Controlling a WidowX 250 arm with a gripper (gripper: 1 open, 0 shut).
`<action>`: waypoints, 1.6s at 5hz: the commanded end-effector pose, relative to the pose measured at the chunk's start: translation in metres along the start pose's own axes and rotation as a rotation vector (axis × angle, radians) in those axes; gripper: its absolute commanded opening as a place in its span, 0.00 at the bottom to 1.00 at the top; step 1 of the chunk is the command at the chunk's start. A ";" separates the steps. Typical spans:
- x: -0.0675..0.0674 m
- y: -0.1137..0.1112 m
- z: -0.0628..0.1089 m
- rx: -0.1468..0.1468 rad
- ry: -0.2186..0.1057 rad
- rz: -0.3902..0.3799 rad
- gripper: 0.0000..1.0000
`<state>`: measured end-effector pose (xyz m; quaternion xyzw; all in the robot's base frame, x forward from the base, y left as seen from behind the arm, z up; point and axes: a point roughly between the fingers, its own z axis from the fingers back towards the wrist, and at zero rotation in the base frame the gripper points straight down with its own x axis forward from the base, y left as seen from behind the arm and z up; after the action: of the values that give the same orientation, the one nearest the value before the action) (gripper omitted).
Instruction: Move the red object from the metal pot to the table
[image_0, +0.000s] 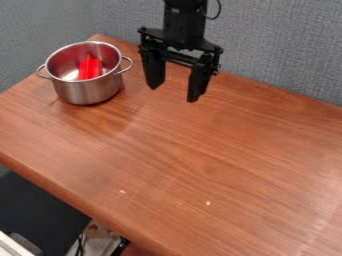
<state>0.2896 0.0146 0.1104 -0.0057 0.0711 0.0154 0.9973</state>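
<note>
You get even, soft light; the table (201, 150) shows a pale sheen toward four o'clock, faint shadows, and the low-resolution picture looks slightly soft throughout.

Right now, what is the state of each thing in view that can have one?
gripper: open, empty, pointing down, right of the pot.
red object: lying inside the pot, not held.
metal pot: upright on the table, no lid.
table: carries only the pot.
</note>
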 end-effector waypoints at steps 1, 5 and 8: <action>0.000 0.008 0.002 0.001 -0.003 0.017 1.00; 0.000 0.025 -0.011 -0.006 0.042 0.061 1.00; 0.002 0.040 -0.017 -0.011 0.062 0.100 1.00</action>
<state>0.2831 0.0480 0.0829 -0.0122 0.1210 0.0599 0.9908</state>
